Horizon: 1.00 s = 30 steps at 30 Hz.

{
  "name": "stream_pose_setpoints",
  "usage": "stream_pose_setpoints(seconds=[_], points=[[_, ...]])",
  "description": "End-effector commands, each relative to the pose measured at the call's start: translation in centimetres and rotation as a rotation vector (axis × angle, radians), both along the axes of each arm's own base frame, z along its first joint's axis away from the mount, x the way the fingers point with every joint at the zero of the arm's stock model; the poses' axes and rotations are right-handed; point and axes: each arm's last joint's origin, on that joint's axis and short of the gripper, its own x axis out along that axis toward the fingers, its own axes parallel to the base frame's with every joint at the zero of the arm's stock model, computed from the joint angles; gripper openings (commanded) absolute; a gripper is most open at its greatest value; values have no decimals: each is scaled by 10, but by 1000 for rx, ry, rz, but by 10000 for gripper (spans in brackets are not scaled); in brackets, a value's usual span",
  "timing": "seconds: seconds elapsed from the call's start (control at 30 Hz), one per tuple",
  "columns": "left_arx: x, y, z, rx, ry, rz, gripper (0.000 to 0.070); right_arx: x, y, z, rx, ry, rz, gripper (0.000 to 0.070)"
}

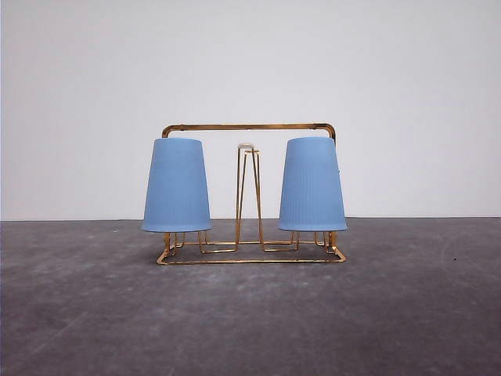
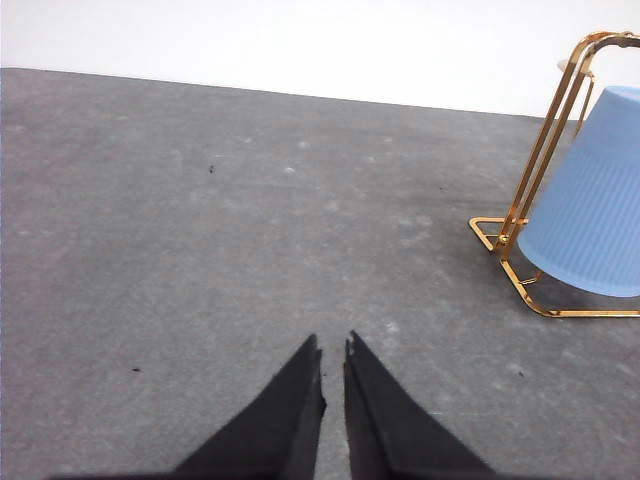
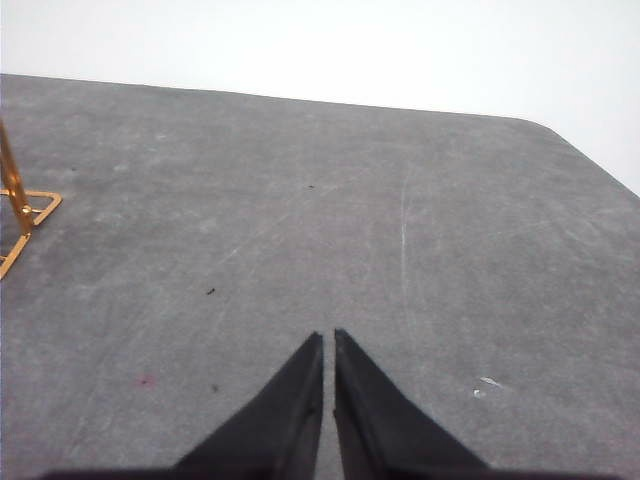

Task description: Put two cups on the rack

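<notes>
Black fingers of the left gripper (image 2: 334, 365) and right gripper (image 3: 328, 360) are sitting closed and empty over the near table (image 1: 250, 329), while beyond, both cups (image 1: 176, 186) (image 1: 311, 185) are hanging upside down on the rack (image 1: 249, 128).

Left end effector (image 2: 334, 350) & right end effector (image 3: 329, 342) both closed, empty.
</notes>
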Motion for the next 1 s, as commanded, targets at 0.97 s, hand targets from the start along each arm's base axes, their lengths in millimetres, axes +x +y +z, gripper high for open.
stream_pose_setpoints(seconds=[0.97], points=[[1,0,-6,0,20,2,22,0,0,0,-4,-5,-2,17]])
